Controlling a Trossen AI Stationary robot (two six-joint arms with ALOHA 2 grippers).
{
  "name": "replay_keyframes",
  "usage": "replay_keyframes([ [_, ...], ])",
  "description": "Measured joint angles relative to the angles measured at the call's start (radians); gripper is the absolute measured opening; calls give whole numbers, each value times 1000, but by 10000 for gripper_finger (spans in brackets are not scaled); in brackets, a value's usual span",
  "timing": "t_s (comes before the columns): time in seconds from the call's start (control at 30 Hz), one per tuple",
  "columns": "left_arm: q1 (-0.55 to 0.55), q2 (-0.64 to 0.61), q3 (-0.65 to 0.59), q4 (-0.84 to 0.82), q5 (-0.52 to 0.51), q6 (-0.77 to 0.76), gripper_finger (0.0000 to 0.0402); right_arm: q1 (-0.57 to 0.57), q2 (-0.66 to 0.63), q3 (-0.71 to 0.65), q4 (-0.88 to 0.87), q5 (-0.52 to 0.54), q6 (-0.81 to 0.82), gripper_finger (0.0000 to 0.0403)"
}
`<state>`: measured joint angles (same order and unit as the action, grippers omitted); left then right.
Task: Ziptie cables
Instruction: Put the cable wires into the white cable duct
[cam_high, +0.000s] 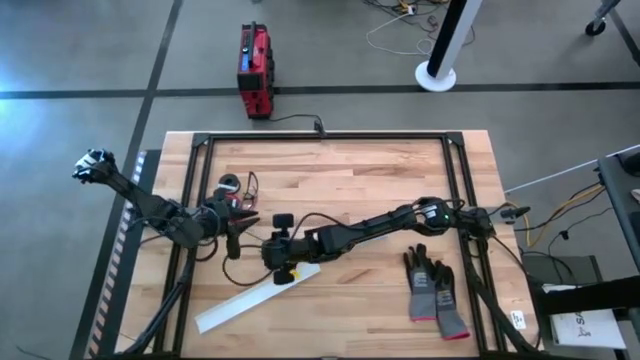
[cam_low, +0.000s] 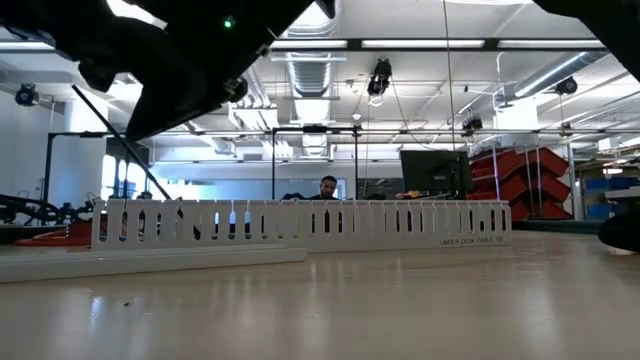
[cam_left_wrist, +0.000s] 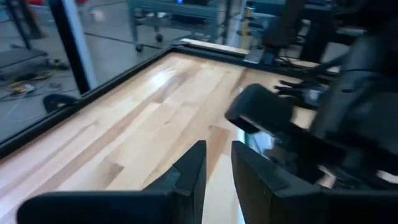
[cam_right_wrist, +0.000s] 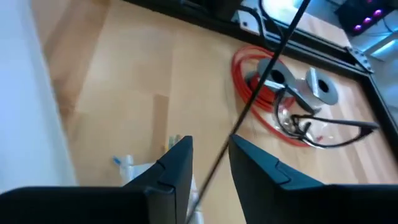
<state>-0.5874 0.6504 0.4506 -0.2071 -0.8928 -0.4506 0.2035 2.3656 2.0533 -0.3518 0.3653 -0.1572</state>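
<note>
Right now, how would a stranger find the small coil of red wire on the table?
Start at the wooden table and go to its left half, toward the far edge. The coil of red wire lies there, just beyond the left gripper. It is the only red thing on the tabletop; the gloves lie far right.

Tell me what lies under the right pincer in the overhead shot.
Under the right pincer sits the upper end of the long plain white plastic strip, on the pale wooden table. A thin black cable runs between its fingers; what else lies directly beneath is covered.
</note>
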Motion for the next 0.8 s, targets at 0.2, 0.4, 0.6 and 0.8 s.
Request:
replay_keyframes([
  [0.2, 0, 63, -3, 6, -36, -63, 59, -46, 24, -2, 51, -5, 48, 76],
  [0.4, 0, 120, -3, 14, -70, -64, 59, -87, 25, -3, 82, -180, 135, 62],
  [0.6, 1, 122, 7, 15, -98, -57, 59, -89, 25, -3, 93, -209, 145, 61],
  [0.8, 1, 118, 8, 13, -101, -22, 59, -91, 25, -1, 88, -239, 166, 91],
])
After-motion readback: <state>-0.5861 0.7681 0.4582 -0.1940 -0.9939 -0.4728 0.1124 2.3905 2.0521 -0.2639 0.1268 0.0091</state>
